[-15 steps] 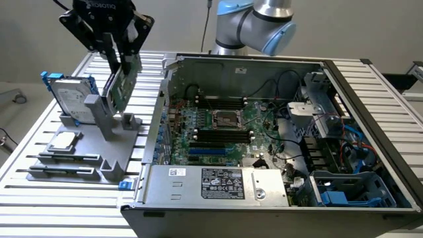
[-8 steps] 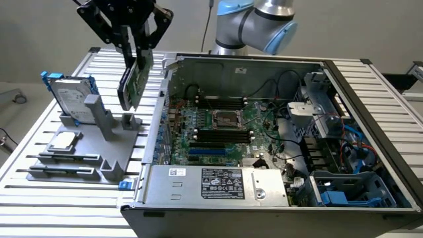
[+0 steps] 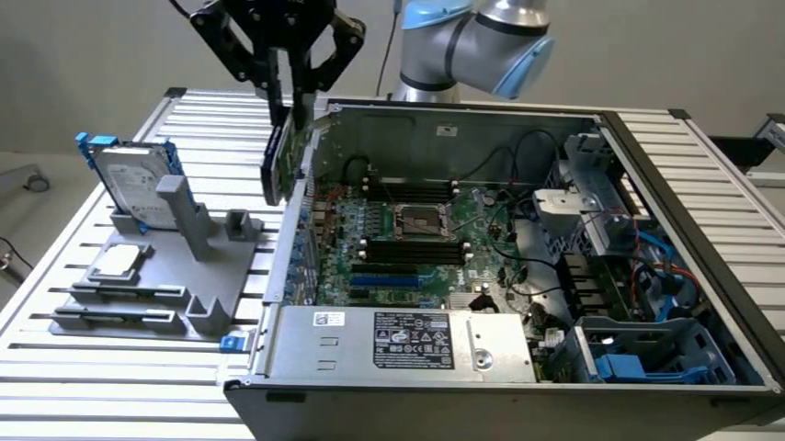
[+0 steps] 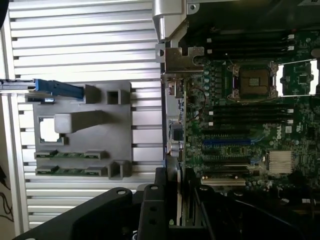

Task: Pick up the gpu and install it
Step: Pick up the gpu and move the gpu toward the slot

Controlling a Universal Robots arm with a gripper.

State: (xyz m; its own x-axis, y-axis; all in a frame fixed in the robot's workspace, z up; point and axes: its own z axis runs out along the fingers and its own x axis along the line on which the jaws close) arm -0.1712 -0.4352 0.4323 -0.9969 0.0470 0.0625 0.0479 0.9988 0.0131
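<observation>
The gpu [image 3: 285,158], a thin green card with a black cooler, hangs edge-down in the air over the open computer case's wall on the exterior view's left. My black gripper [image 3: 294,96] is shut on its upper edge. In the wrist view the gpu [image 4: 174,132] appears edge-on between my gripper's [image 4: 175,192] fingers, and its silver end bracket [image 4: 182,56] points away from the camera. It lines up with the case wall beside the motherboard [image 4: 240,130]. The card touches nothing in the case.
A grey holder [image 3: 184,266] on the slatted table [image 3: 73,367] carries a silver hard drive with blue rails [image 3: 129,179], a small square chip [image 3: 117,262] and memory sticks [image 3: 117,317]. In the case sit the CPU socket [image 3: 417,220], a power supply [image 3: 405,342] and cables [image 3: 552,266].
</observation>
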